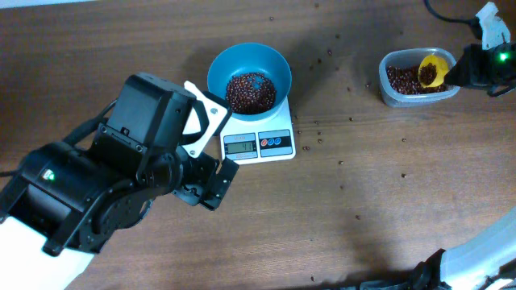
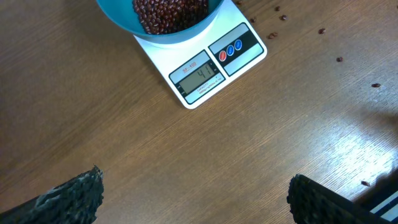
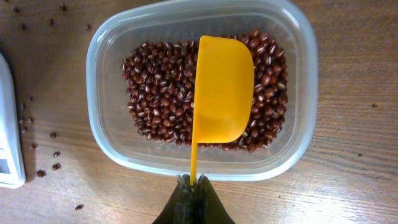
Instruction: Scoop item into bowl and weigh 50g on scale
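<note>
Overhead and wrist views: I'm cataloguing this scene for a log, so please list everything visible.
Bowl: one, teal-blue, on the scale.
Scale: one, white, mid-table.
Beans in bowl: many, reddish-brown, heaped inside.
Tub: one, clear, right of the scale.
Beans in tub: many, reddish-brown, covering its floor.
Scoop: one, yellow, over the tub's beans.
Loose beans: several, dark, scattered around the scale.
Table: one, brown wood, under everything.
Left gripper: one, black, open and empty above bare table near the scale.
Right gripper: one, black, shut on the scoop's handle.
</note>
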{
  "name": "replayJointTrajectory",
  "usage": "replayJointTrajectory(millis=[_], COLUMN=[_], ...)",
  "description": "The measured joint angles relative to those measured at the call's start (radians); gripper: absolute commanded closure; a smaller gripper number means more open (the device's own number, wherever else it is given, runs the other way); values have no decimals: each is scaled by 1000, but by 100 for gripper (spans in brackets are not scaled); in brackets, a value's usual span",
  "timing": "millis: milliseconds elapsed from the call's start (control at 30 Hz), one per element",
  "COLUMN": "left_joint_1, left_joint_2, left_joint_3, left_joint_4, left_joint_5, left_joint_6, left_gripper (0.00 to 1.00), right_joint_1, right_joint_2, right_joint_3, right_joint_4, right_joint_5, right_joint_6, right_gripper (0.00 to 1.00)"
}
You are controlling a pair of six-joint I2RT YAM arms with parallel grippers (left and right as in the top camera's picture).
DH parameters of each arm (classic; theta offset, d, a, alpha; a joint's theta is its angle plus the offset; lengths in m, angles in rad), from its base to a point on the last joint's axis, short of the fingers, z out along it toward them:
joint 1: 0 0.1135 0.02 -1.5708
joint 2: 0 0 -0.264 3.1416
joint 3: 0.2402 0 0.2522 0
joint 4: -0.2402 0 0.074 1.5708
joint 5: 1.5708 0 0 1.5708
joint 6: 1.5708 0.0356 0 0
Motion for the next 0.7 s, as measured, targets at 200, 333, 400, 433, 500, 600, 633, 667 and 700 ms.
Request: replayJointTrajectory(millis=[200,333,400,433,500,600,633,667,700], left_joint_1=[0,0,0,0,0,0,0,0,0], left_joint_2=[0,0,0,0,0,0,0,0,0], left_joint_3=[0,0,0,0,0,0,0,0,0], left_joint_4=[0,0,0,0,0,0,0,0,0], left_joint_5=[0,0,0,0,0,0,0,0,0], left_joint_6=[0,0,0,0,0,0,0,0,0], left_gripper=[1,1,1,1,1,1,1,1,1], right_joint_1=[0,0,0,0,0,0,0,0,0], right_joint_2=[0,-16,-41,-55,-81,-82,-82,-82,-82], right_joint_3=[5,5,5,5,6,8,8,8,8], right_joint_4=[10,14,15,17,16,9,10,10,10], right_joint_5=[23,36,45,48,53,53,53,53,53], right_joint_6=[-3,-2,-2,-2,-2,-3,-3,-3,-3], right_gripper=[83,86,90,92,96,96,96,96,96])
